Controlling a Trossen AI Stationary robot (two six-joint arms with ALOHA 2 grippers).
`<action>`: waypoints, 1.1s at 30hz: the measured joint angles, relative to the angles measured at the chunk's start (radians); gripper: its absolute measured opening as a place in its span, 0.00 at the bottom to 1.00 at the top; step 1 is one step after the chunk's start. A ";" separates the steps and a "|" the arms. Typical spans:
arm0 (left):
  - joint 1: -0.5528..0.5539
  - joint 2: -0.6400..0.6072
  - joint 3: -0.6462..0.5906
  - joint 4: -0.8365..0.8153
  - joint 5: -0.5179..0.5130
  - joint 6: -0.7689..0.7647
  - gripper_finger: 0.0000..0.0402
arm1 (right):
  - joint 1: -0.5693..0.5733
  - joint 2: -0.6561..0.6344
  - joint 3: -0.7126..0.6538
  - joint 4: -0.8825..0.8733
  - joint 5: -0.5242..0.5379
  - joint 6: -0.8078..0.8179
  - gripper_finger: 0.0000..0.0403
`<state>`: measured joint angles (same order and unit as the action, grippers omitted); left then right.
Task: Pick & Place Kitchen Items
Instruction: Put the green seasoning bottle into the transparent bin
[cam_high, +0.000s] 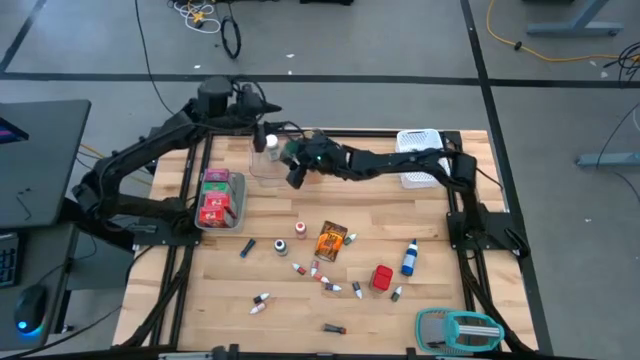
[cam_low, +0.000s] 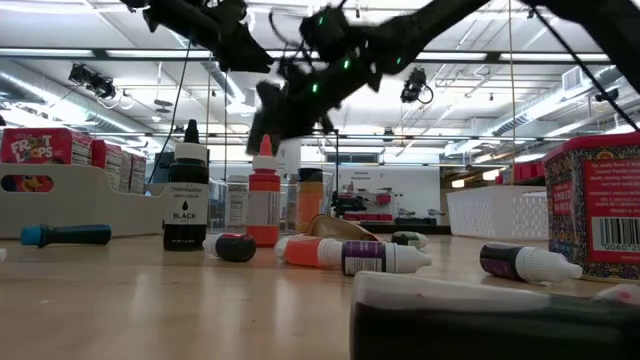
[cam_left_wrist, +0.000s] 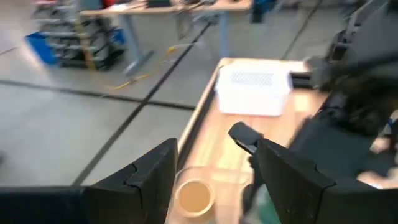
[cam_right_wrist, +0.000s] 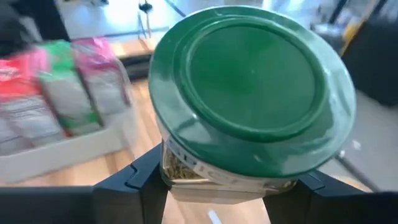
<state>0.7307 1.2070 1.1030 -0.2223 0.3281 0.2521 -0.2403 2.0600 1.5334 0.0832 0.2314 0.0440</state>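
Note:
My right gripper (cam_high: 297, 178) is shut on a short jar with a green lid (cam_right_wrist: 249, 106), just to the right of the clear tray (cam_high: 268, 168) at the table's far middle. My left gripper (cam_left_wrist: 214, 180) is open and empty above the clear tray, where a jar with a pale top (cam_left_wrist: 194, 196) stands. On the table lie an orange packet (cam_high: 331, 240), a red box (cam_high: 382, 277), a blue bottle (cam_high: 409, 258) and several small vials (cam_high: 318, 272). My right gripper pinches the jar's body just under the green lid (cam_right_wrist: 186, 171) between its two fingers, one on each side. The jar sits tilted in the hold, its lid turned toward the wrist camera. The low view shows the gripper well above the table top.
A grey bin (cam_high: 222, 200) with red, pink and green boxes stands at the left. A white mesh basket (cam_high: 420, 155) stands at the far right under the right arm. A teal-and-grey gadget (cam_high: 460, 328) lies at the near right corner.

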 joint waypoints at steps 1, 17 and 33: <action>-0.008 -0.002 0.000 -0.002 -0.039 -0.002 0.58 | -0.008 0.021 0.007 -0.003 -0.006 0.007 0.52; -0.078 -0.003 0.000 -0.024 -0.313 -0.010 0.58 | -0.033 0.105 0.016 -0.048 -0.049 0.145 0.57; -0.090 -0.003 -0.001 -0.038 -0.313 -0.012 0.58 | -0.013 0.059 0.008 -0.033 -0.015 -0.002 0.58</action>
<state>0.6411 1.2045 1.1023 -0.2600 0.0147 0.2397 -0.2537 2.1192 1.5417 0.0497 0.2166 0.0423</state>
